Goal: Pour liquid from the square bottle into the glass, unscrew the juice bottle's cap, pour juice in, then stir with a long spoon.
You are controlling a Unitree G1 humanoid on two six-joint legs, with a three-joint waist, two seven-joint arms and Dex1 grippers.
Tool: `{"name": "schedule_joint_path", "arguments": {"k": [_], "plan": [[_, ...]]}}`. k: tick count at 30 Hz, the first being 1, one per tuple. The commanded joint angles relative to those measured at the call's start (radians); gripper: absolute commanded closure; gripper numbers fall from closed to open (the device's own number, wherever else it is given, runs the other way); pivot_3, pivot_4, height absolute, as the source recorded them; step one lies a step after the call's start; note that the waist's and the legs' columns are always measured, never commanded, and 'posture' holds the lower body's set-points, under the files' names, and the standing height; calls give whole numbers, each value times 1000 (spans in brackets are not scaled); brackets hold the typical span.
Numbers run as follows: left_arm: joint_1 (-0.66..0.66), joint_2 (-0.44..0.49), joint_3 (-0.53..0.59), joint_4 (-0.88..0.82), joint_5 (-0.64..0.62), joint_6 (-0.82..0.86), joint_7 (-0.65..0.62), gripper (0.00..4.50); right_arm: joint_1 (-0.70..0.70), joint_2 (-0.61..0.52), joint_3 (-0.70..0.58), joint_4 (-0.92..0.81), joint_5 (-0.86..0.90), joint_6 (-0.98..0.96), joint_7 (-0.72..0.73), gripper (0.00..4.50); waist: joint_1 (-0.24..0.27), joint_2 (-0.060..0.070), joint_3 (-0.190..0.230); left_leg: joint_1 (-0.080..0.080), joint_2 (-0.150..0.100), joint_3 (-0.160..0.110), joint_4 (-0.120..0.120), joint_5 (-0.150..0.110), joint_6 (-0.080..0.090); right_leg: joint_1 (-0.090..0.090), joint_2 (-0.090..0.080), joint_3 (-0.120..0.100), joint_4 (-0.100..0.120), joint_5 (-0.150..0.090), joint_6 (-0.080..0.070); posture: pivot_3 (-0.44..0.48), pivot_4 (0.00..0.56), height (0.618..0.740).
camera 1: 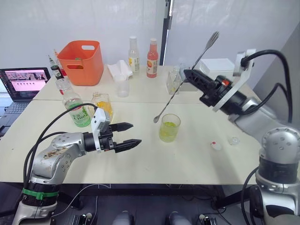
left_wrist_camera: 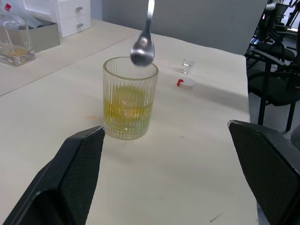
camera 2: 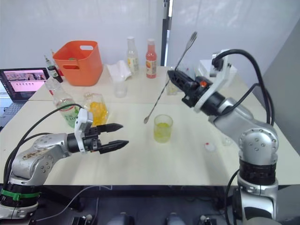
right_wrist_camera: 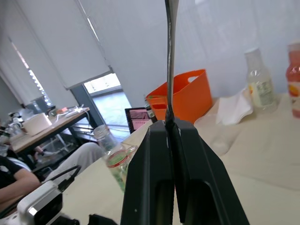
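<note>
Already the glass (camera 1: 169, 128) near the middle of the table (camera 1: 140, 154) holds yellow-green liquid, and the cap (camera 1: 216, 146) lies off to its right, so both pours look done. Only stirring remains: the right gripper (camera 1: 190, 75) is clamped on the long spoon (camera 1: 183, 79), its bowl hanging just above the rim. The left gripper (camera 1: 129, 136) waits open nearby, the juice bottle (camera 1: 77, 110) behind it and the square bottle (camera 1: 102, 103) beyond the glass.

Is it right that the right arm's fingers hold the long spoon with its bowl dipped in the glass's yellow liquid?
Not quite. The long spoon is held by the right gripper, but its bowl hangs above the rim of the glass, outside the liquid, as the left wrist view shows.
</note>
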Motion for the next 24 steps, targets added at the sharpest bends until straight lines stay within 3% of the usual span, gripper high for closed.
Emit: {"name": "schedule_joint_path", "arguments": {"k": [1, 17, 24], "plan": [[-17, -10, -4, -14, 22, -41, 6, 55, -22, -37, 10, 2, -115, -21, 61, 4500, -1, 0, 0, -1, 0, 0, 0, 0, 0, 0, 0, 0, -1, 0, 0, 0, 150, 715], [-56, -29, -17, 25, 53, -62, -3, 55, -36, 26, 200, 27, -542, -96, 266, 4500, -3, 0, 0, -1, 0, 0, 0, 0, 0, -1, 0, -1, -1, 0, 0, 0, 150, 715], [-43, -24, -15, 21, 51, -64, -14, 55, -15, 34, 225, 45, -677, -138, 331, 4500, -1, 0, 0, -2, -1, 0, 0, 0, 0, -1, -1, -1, -1, 1, 1, 0, 150, 715]]}}
